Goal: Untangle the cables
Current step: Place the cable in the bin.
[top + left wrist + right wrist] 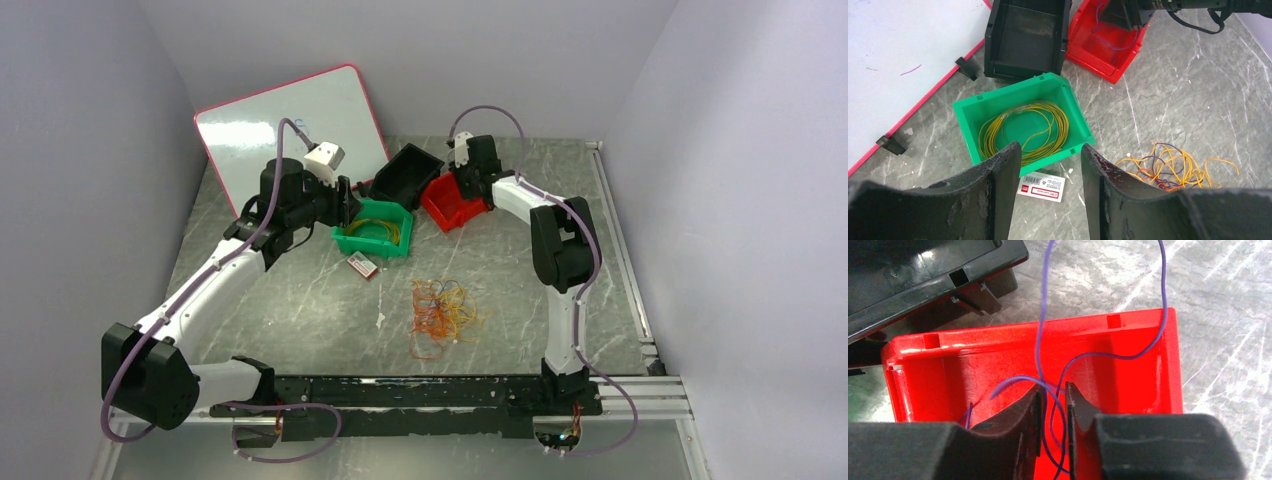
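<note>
On the bench [300,300], the red bin [1143,335] is overhung by the right claw [1053,390], its jaws slightly parted around a purple cable [1042,315]. Before any lift, the release should be completed so that the strand drops fully inside. The left claw [1050,150] is released and empty above the green bin [964,120]. The tangled cables [445,310] lie mid-bench.

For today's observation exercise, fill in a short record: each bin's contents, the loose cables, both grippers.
Green bin: coiled yellow cable inside
Red bin: purple cable, trailing over the rim
Black bin: nothing seen inside
Loose pile: tangled orange, yellow and purple cables on the table
Left gripper: open, empty, by the green bin
Right gripper: slightly open over the red bin, purple cable between the jaws
</note>
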`<state>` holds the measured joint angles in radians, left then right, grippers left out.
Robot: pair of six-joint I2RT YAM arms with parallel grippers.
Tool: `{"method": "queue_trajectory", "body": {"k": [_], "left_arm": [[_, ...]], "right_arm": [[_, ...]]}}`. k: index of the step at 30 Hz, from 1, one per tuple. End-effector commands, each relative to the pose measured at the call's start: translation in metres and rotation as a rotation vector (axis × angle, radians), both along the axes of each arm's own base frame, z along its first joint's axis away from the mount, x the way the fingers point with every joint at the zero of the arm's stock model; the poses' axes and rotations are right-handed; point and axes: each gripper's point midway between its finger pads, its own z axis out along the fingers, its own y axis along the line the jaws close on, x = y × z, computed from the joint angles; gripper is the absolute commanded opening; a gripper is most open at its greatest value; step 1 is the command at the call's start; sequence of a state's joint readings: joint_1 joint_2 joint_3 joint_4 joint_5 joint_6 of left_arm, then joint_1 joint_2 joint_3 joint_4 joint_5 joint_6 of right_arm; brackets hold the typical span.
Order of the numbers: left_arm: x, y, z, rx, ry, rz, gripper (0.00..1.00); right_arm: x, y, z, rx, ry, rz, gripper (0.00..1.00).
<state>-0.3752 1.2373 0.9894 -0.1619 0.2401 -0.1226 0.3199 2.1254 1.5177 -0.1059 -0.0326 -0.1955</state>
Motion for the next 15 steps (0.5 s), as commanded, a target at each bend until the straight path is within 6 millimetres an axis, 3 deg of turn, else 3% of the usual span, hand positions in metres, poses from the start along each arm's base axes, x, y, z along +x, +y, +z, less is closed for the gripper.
{"method": "queue_trajectory", "body": {"k": [1,15], "left_arm": [[0.003,0.001,0.008,-0.004,-0.025,-0.011,0.52],[0.003,0.001,0.009,-0.004,-0.025,-0.01,0.52]], "right_arm": [[0.005,-0.005,0.005,-0.007,0.007,-0.02,0.28],[-0.004,-0.004,0.045,0.027,-0.032,-0.016,0.48]]}}
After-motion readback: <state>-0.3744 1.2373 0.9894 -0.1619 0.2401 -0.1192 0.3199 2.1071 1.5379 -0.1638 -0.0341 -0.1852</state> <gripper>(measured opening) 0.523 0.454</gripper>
